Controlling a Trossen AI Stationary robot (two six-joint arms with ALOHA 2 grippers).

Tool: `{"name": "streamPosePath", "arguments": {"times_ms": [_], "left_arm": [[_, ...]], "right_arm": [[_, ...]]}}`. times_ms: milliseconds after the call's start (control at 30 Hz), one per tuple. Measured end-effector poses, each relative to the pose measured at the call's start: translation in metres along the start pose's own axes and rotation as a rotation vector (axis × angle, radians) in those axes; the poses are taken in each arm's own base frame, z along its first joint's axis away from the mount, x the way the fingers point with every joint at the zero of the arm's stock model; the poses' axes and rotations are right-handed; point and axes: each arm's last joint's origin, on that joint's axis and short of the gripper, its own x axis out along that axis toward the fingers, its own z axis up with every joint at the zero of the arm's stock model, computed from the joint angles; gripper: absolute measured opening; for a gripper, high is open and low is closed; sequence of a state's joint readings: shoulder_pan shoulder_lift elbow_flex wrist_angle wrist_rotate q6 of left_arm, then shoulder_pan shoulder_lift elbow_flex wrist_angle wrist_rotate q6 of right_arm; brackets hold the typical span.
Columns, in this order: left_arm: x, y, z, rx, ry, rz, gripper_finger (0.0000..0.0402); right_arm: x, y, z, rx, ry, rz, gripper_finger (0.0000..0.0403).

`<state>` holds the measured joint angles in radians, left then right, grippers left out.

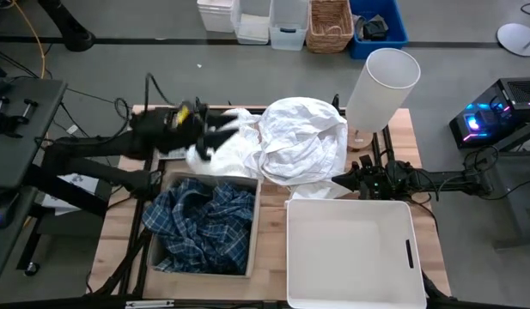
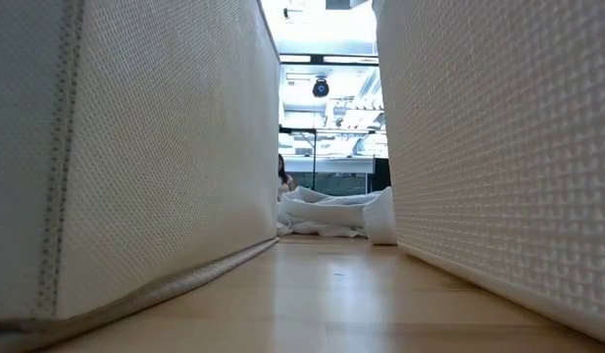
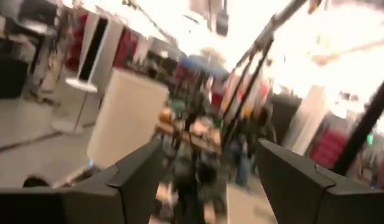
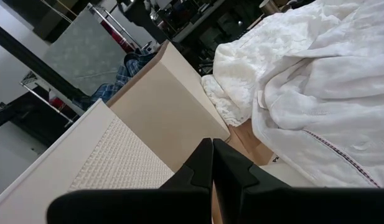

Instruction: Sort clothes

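Observation:
A pile of white clothes (image 1: 290, 142) lies on the table's far middle; it also shows in the low view (image 2: 331, 211) and the right wrist view (image 4: 316, 87). A blue-and-white plaid shirt (image 1: 200, 227) lies in the beige box (image 1: 254, 232) at the near left. My left gripper (image 1: 215, 137) hovers at the pile's left edge, open (image 3: 210, 155), with nothing between its fingers. My right gripper (image 1: 342, 180) is shut and empty (image 4: 212, 152), low by the pile's near right edge. The dark grey and dark green garments are out of view.
A rigid white bin (image 1: 350, 249) stands at the near right beside the beige box, with a narrow gap between them (image 2: 331, 284). A white cylindrical lampshade (image 1: 380, 86) stands at the far right of the table. Baskets and bins (image 1: 329, 24) sit on the floor beyond.

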<state>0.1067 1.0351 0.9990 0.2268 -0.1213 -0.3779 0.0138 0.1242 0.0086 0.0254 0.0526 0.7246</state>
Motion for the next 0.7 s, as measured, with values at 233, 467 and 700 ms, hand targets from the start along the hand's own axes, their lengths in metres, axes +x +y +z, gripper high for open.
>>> {"name": "streamPosePath", "arguments": {"times_ms": [233,467,700], "left_arm": [[0.03,0.077,-0.012,-0.134,0.091,0.179,0.0245],[0.026,0.101,-0.007,-0.156,0.108,0.255,0.0245],[0.024,0.102,-0.004,-0.14,0.107,0.238,0.0245]], "right_arm": [[0.0,0.0,0.0,0.0,-0.011,-0.01,0.0],[-0.004,0.003,0.022,0.401,-0.455,-0.108,0.0],[-0.023,0.038,0.061,0.209,-0.741,0.21,0.0]]}}
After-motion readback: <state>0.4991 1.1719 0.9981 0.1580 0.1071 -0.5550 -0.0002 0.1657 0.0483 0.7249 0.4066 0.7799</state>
